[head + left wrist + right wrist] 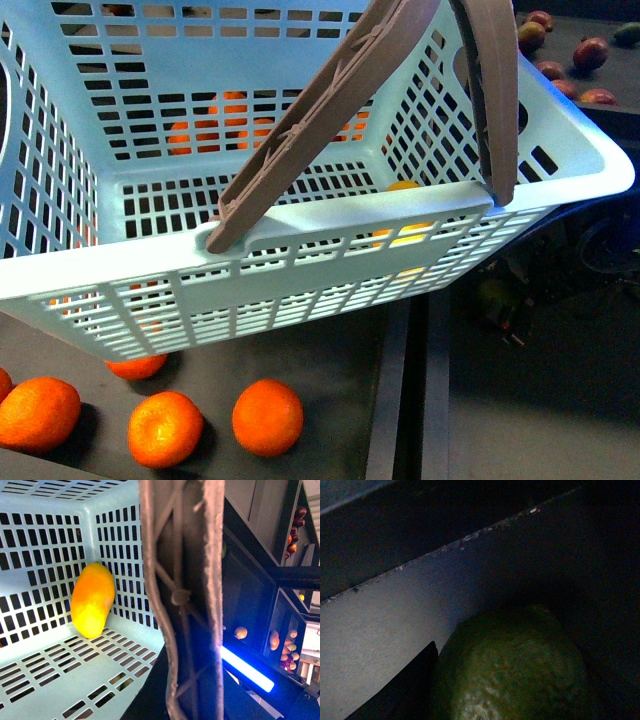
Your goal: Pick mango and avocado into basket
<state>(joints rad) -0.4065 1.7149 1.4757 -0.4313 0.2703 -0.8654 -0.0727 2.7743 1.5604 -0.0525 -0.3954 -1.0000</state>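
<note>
The turquoise basket (330, 215) fills the front view, lifted and tilted, with its two brown handles (330, 110) swung up. The mango (92, 600) lies inside it against a slotted wall and shows yellow through the slots in the front view (405, 232). My left gripper is shut on a basket handle (185, 600), which runs close across the left wrist view; its dark fingers show at the bottom, on either side of the handle. My right gripper is shut on the dark green avocado (515, 670), which fills the dim right wrist view against a dark surface. The basket floor (40, 680) holds nothing else.
Several oranges (267, 417) lie on the dark surface below the basket, and more show through its far wall (215, 125). Reddish fruits (590, 52) sit at the far right. In the left wrist view, shelves with fruit (280, 640) and a blue light strip (247, 669) stand beside the basket.
</note>
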